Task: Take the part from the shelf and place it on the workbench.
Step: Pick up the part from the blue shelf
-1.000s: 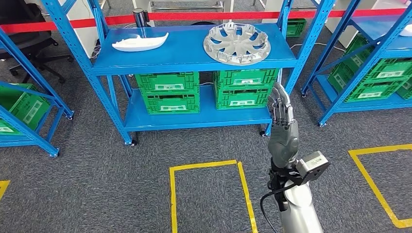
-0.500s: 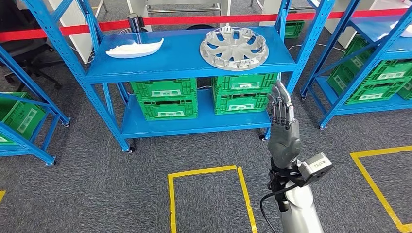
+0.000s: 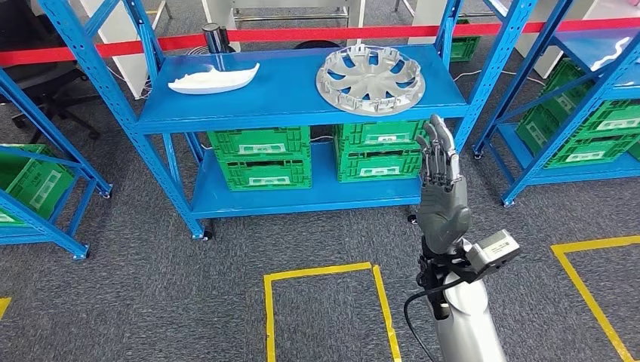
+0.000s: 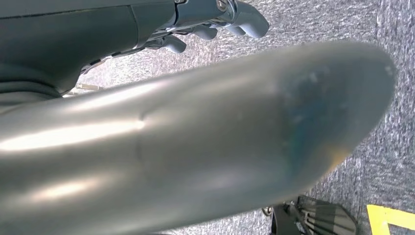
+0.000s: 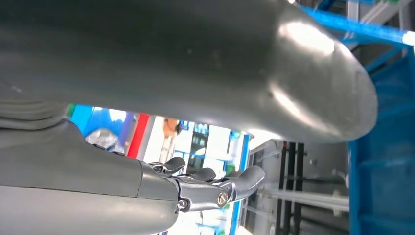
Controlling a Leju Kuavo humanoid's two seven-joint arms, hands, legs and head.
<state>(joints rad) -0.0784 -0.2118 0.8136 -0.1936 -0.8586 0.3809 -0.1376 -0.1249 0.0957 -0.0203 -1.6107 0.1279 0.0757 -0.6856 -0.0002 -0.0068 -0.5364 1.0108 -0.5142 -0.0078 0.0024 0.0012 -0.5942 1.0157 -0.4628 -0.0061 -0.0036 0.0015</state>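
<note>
A silver wheel cover (image 3: pixel 369 70) lies on the right half of the blue shelf's top level (image 3: pixel 287 98). A white curved part (image 3: pixel 213 78) lies on the left half. My right hand (image 3: pixel 441 188) is raised in front of the shelf's right post, below the wheel cover, with its fingers stretched upward and nothing in it. The right wrist view has those fingers (image 5: pixel 205 183) apart, with the shelf frame beyond. My left hand (image 4: pixel 210 19) hangs over the grey carpet and holds nothing.
Green crates (image 3: pixel 260 156) fill the shelf's lower level. More blue racks stand at the left (image 3: pixel 45 188) and right (image 3: pixel 573 105). A red barrier tape (image 3: pixel 302 34) runs behind the shelf. Yellow floor lines (image 3: pixel 324 270) mark a box on the carpet.
The whole picture has shifted a little, so the camera has moved. My right hand has risen slightly and stays empty. The parts on the shelf lie as before.
</note>
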